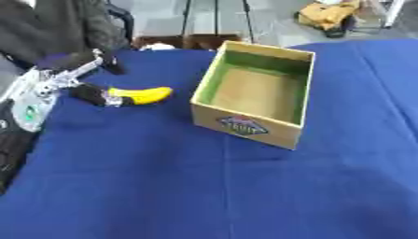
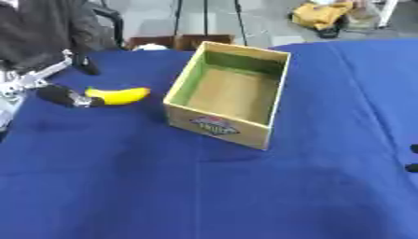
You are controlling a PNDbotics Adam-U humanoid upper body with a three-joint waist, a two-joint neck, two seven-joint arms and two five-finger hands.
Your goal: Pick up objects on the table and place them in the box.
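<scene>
A yellow banana (image 1: 143, 95) lies on the blue tablecloth, left of the box. My left hand (image 1: 49, 81) comes in from the left edge and is open. One dark finger (image 1: 91, 94) touches the banana's left end, and another (image 1: 107, 64) points up and away above it. The wooden box (image 1: 245, 126) stands open-topped in the middle, with a label on its front wall and nothing visible inside. Small dark parts of my right hand (image 2: 413, 150) show at the right edge of the right eye view, well away from the box.
The blue table (image 1: 204, 186) spreads wide in front of the box and to its right. Its far edge runs just behind the box. Beyond it are a dark garment (image 1: 57, 23) at top left and a yellow bag (image 1: 326, 14) on the floor.
</scene>
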